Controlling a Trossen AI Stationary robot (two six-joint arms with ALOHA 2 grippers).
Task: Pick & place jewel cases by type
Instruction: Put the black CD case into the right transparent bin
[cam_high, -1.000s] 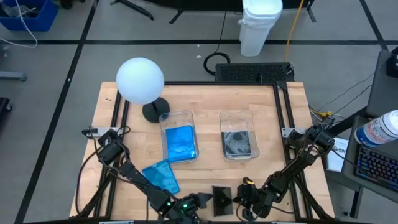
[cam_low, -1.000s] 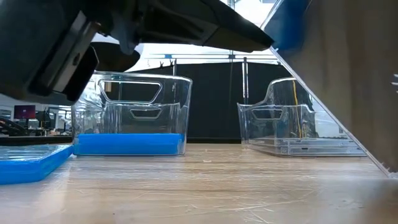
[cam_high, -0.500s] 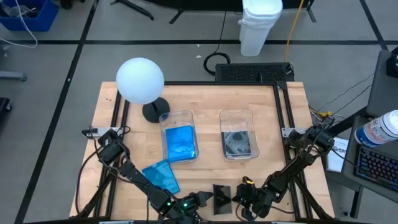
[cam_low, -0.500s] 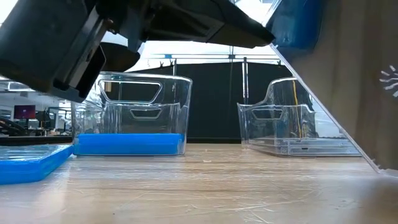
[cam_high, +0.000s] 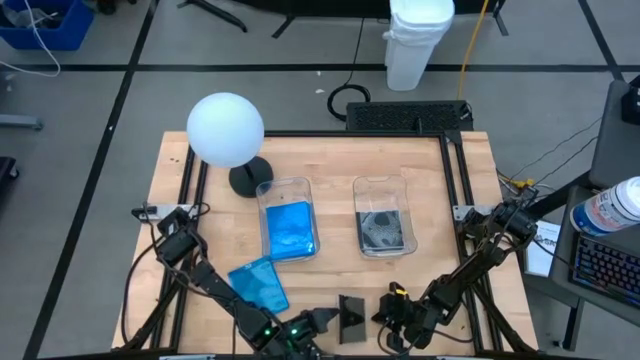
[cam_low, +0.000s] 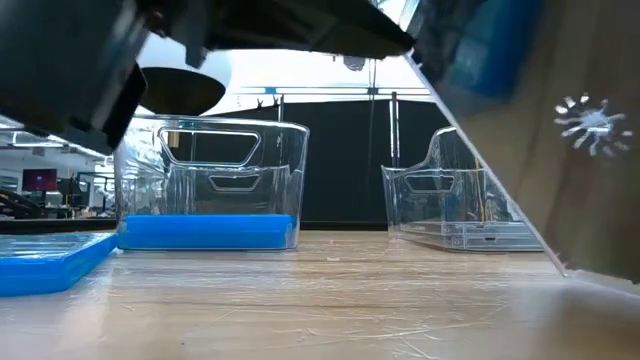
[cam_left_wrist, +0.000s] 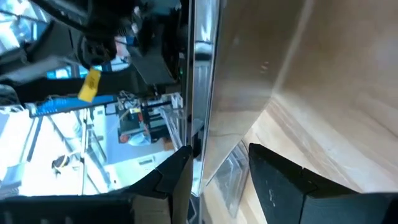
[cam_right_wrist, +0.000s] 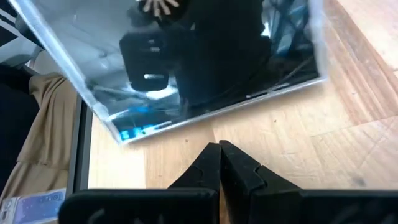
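A dark jewel case (cam_high: 351, 315) stands steeply tilted at the table's near edge, between the fingers of my left gripper (cam_high: 325, 322), which reaches in from the left. It fills the right of the low view as a slanted sheet (cam_low: 500, 150). My right gripper (cam_high: 392, 312) is shut just right of the case, its tips (cam_right_wrist: 219, 149) a little short of the case's lower edge. A blue jewel case (cam_high: 260, 283) lies flat on the table at the near left. Blue cases lie in the left clear bin (cam_high: 288, 230), dark ones in the right bin (cam_high: 384, 228). My left gripper has the dark case between its two fingers (cam_left_wrist: 174, 177), one on each face, beside the case's clear edge (cam_left_wrist: 200, 134). The fingers come in nearly level from the table's left. The case stands steeply tilted. I cannot tell whether its lower edge rests on the table.
A lamp with a white globe (cam_high: 225, 128) stands at the far left of the table, just behind the left bin. The two bins sit side by side mid-table, with bare wood between them and the grippers.
My left gripper has rolled in place, and the dark case has tipped up steeper. From above it shows narrower than before, and in the low view its slanted face has swung toward the left. The right gripper has kept still.
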